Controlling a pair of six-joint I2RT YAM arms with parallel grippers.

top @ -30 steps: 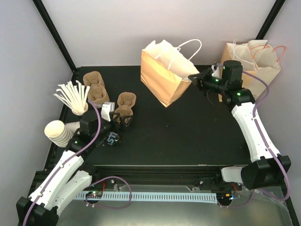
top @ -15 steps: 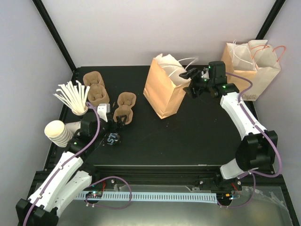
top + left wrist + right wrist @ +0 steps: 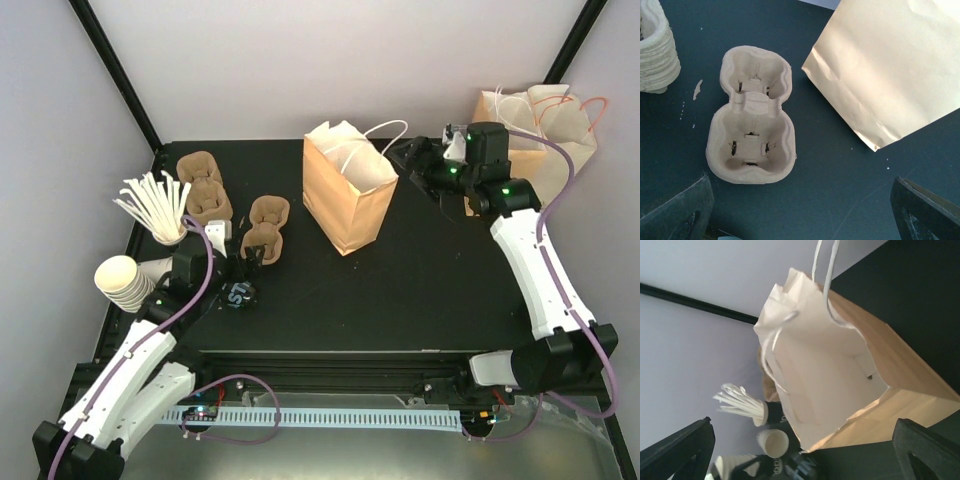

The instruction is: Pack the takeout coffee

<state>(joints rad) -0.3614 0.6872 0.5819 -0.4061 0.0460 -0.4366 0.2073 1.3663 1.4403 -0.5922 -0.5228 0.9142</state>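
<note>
Nearest the arm bases, at about 8 o'clock on the table (image 3: 430, 290), the takeout coffee (image 3: 238, 295) is being seen from above as a black lid with white lettering. It is resting on the bare surface, outside every carrier and outside the bag, so the packing is being judged as barely begun. Just beyond it, toward 1 o'clock, the left gripper (image 3: 250, 258) is being held with its jaws wide apart and nothing between them. It is hanging over a two-cup pulp carrier (image 3: 752, 117), and both wells are being shown empty in the wrist view. Off at 9 o'clock from there, a stack of paper cups (image 3: 125, 280) and a bundle of straws (image 3: 155, 205) are being passed over, with more carriers (image 3: 203, 185) at 11 o'clock. Farther back, near 12 o'clock, a paper bag (image 3: 345, 195) is being left standing with its mouth open, and no cup is being seen inside. At 2 o'clock from the bag, the right gripper (image 3: 412, 158) is being held near the rim with its jaws spread and clamped on nothing. Spare bags (image 3: 540, 120) are being kept in the far right corner. The step in hand is being judged as readying bag and carrier. Next, the left gripper is likely being called back toward 7 o'clock, to be closed gently on the cup wall below the lid.
</note>
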